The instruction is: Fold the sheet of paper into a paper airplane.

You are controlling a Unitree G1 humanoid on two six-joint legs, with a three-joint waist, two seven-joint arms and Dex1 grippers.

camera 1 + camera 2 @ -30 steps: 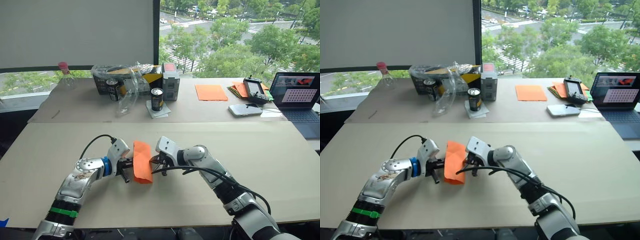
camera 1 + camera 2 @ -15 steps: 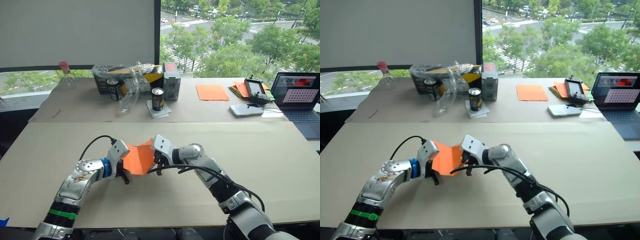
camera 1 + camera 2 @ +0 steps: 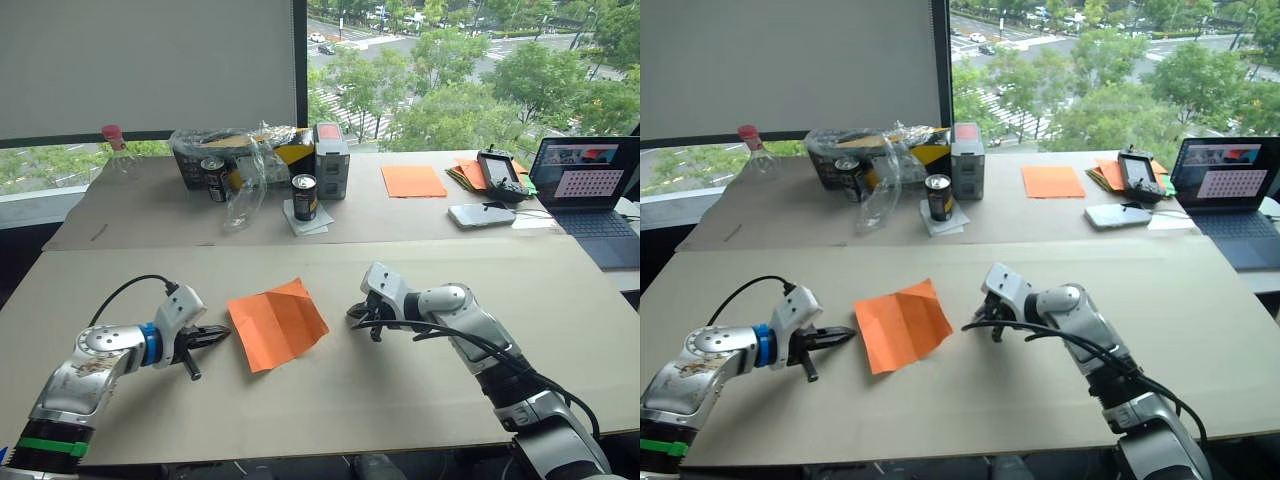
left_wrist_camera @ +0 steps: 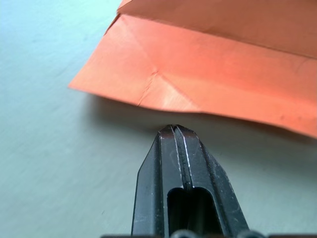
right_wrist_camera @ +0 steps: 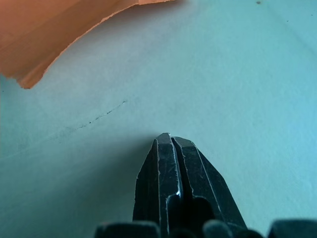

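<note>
the left gripper (image 3: 218,333) lies low over the tabletop (image 3: 420,400) toward its left front part, its two black fingers (image 4: 176,148) pressed together on nothing and pointing at the sheet of paper (image 3: 277,322), whose near left edge sits just beyond the tips with a narrow strip of bare surface between. the right gripper (image 3: 354,316) rests on the other side of the sheet, its fingers (image 5: 171,153) likewise pinched shut and empty, tips aimed toward the paper's right corner but a little apart from it. the orange sheet lies unfolded between the two grippers, roughly midway across the tabletop and nearer the back edge than the front, turned so its corners point outward like a diamond; crease lines cross it and its far corner lifts slightly off the surface. on the second table behind, a smooth orange sheet (image 3: 413,180) lies flat, with a pile of papers (image 3: 466,172) beside it, then a handheld controller (image 3: 497,170), a phone (image 3: 482,215) and a laptop (image 3: 585,185) toward the right edge. further left stand two cans (image 3: 304,197), a grey box (image 3: 331,160), crumpled clear plastic (image 3: 245,185) and a bottle with a red cap (image 3: 116,152).
</note>
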